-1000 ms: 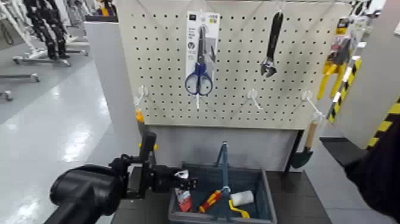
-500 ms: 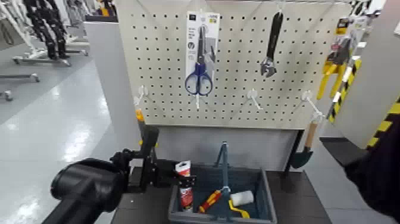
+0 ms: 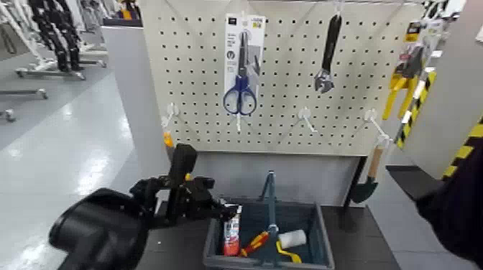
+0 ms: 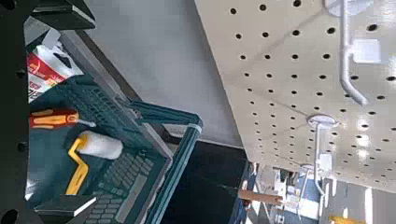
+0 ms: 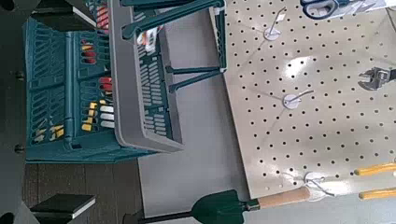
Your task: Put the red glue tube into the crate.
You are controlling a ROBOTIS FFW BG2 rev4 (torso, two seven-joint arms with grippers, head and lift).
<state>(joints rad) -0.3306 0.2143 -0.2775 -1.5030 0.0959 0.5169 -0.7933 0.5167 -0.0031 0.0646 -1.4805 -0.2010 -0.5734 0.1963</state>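
The red glue tube (image 3: 231,234) stands tilted inside the left end of the crate (image 3: 319,237), white end up. In the left wrist view the red glue tube (image 4: 41,71) lies in the crate (image 4: 140,168), clear of the jaws. My left gripper (image 3: 220,212) hovers over the crate's left rim, just left of the tube's top. It is open, with its fingers (image 4: 62,15) spread wide and nothing between them. The right arm (image 3: 460,208) waits at the right edge; the right wrist view shows its fingers (image 5: 63,205) wide apart and empty.
A red-and-yellow screwdriver (image 3: 253,243) and a white paint roller (image 3: 291,240) share the crate, under its tall teal handle (image 3: 271,197). Behind it a pegboard (image 3: 287,115) holds scissors (image 3: 240,72), a wrench (image 3: 328,54) and bare hooks. A trowel (image 3: 366,183) hangs at the right.
A second ago my left gripper held the tube over the crate's left rim. The jaws have since opened, and the tube now stands in the crate. The arm has lifted slightly.
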